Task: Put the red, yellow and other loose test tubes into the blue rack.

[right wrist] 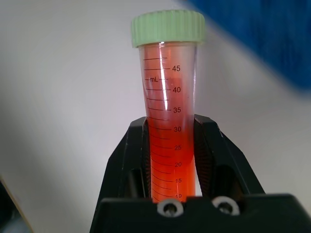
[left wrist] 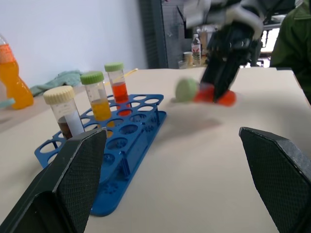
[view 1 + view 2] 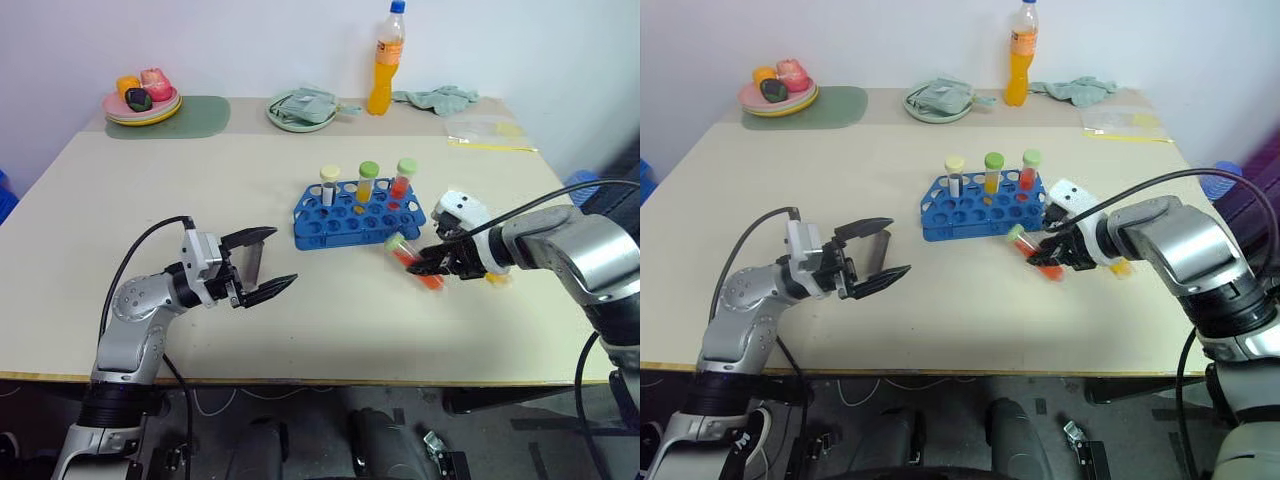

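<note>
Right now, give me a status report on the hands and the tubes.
Left hand open, idle. Right hand shut on a red green-capped tube beside the blue rack. Three tubes stand in the rack's back row. Nothing between tube and rack.

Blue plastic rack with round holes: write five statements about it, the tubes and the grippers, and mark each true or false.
1. Three capped tubes stand upright in the blue plastic rack. True.
2. The right gripper is shut on a red-orange clear plastic tube with a green cap. True.
3. The left gripper holds a tube. False: it is open and holds nothing.
4. The cream-capped dark brown tube lies loose on the beige table. False: it stands in the rack.
5. The tall orange drink bottle with a blue cap stands in the rack. False: it stands at the table's far edge.
</note>
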